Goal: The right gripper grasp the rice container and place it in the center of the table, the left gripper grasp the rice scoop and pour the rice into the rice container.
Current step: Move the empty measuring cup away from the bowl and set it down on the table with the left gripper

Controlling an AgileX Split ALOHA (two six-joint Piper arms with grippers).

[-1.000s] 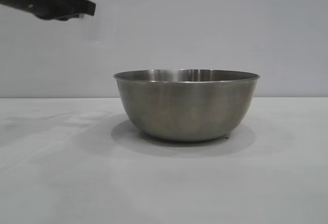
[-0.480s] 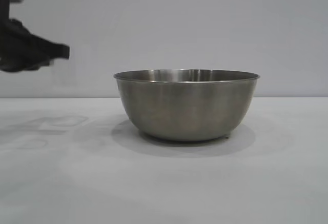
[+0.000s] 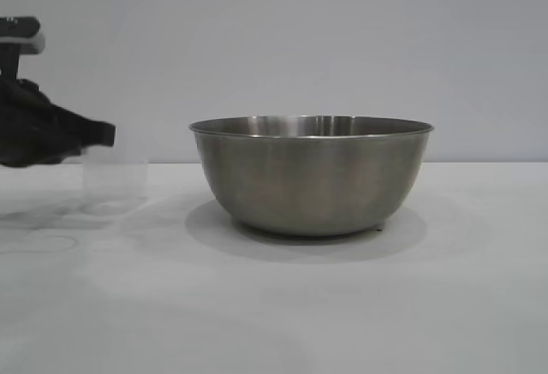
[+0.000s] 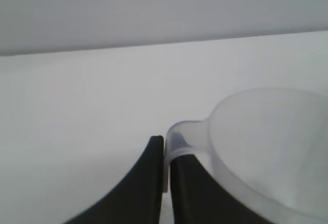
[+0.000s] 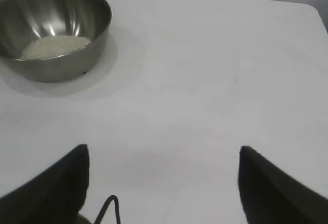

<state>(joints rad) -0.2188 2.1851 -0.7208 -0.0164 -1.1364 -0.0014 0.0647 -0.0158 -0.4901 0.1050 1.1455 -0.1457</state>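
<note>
Large round stainless-steel rice container (image 3: 312,174) stands at frame centre on the plain white surface (image 3: 274,305), pale cream rice (image 5: 55,45) already inside. Small translucent plastic rice scoop (image 3: 114,177), apparently empty, sits at left, near the surface, handle clamped by the left gripper (image 4: 165,155) jaws. Right gripper (image 5: 163,183), well apart, jaws spread.

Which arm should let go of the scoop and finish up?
Left. Its gripper is shut on the rice scoop handle, low at the table. The rice is in the rice container; the right gripper sits back, open.
</note>
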